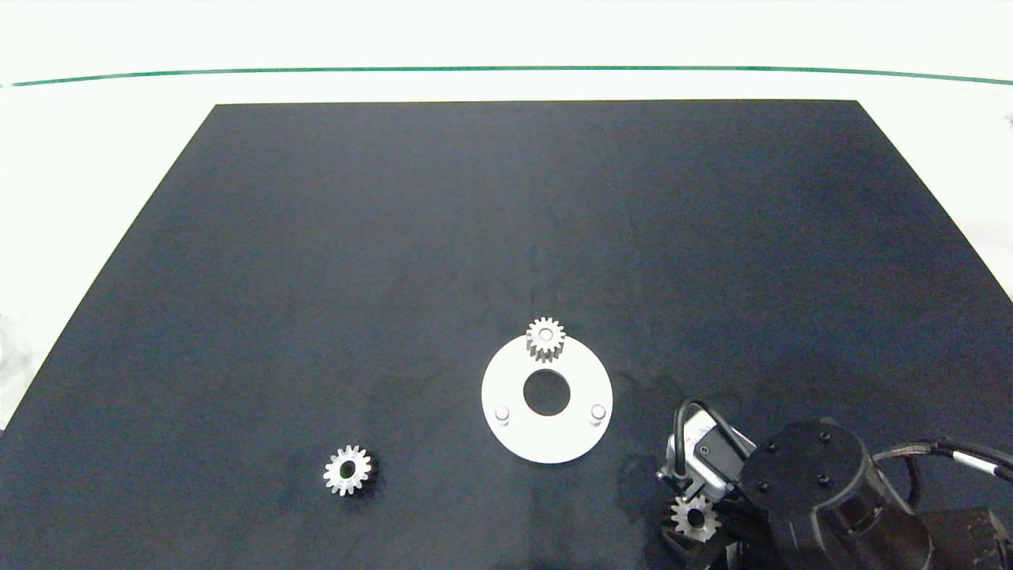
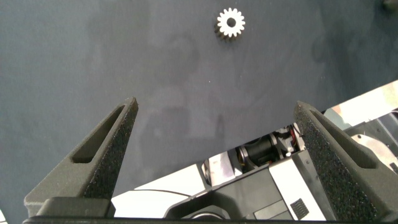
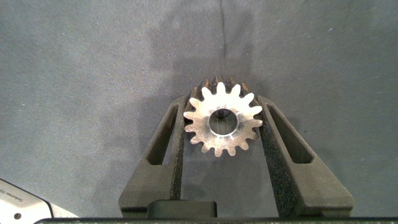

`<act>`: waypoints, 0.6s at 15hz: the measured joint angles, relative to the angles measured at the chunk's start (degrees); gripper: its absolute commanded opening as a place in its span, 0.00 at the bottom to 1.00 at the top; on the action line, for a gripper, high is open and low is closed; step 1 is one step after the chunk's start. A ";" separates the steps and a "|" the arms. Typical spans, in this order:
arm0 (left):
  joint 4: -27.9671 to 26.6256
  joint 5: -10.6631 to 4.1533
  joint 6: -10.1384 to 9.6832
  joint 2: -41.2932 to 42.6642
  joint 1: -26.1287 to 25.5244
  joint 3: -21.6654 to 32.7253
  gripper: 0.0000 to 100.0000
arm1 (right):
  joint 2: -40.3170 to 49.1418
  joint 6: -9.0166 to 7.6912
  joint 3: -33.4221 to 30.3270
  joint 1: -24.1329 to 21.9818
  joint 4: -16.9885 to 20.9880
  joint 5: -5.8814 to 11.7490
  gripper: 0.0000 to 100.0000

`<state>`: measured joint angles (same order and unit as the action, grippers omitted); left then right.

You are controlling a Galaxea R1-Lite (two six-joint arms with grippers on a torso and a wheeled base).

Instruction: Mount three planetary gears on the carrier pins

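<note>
Lettering shows nowhere legibly; the only marks are small print on the pale metal part at the lower left of the right wrist view and a faint, unreadable trace on the grey camera housing [image 1: 707, 453] atop the right arm in the lower right of the head view.

Dark matte cloth covers the surface [image 1: 396, 261], with a pale border and a thin green line [image 1: 506, 70] across the top of the frame. Nothing lies between the parts on the cloth.

A flat white ring-shaped disc with a large round centre hole [image 1: 547, 419] sits just right of centre in the lower half of the head view. One small silver toothed metal gear [image 1: 546, 338] is seated on the pin at the disc's upper edge. The two other short whitish cylindrical pins [image 1: 502, 413] [image 1: 597, 412] at the lower left and lower right of the disc stand bare.

A second identical silver gear [image 1: 347, 470] lies flat on the cloth, lower left of the disc and well apart from it; it also appears in the left wrist view [image 2: 231, 23].

The right pincer [image 3: 222, 124], at the bottom edge right of the disc, is closed narrowly on the third silver gear [image 3: 222, 122], its padded fingers [image 3: 176, 140] pressing the teeth on both sides.

The left pincer [image 2: 217, 118] is spread wide with nothing between its fingers, hanging above the cloth.
</note>
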<state>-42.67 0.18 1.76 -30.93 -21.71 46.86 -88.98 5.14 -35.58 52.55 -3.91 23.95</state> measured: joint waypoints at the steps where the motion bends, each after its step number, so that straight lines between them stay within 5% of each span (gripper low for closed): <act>1: -0.33 0.00 0.00 0.00 -0.04 -0.01 1.00 | 0.37 -0.22 -0.72 -0.02 0.56 -0.01 0.22; 4: -0.38 0.00 0.00 0.04 -0.09 -0.01 1.00 | 1.19 -0.52 -4.62 -0.22 4.16 0.00 0.22; 9: -0.41 0.00 0.00 0.17 -0.09 -0.01 1.00 | 0.98 -0.46 -18.55 -0.16 15.92 0.00 0.22</act>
<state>-43.08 0.18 1.76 -30.76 -21.80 46.85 -88.00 4.68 -54.14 52.40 12.01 23.95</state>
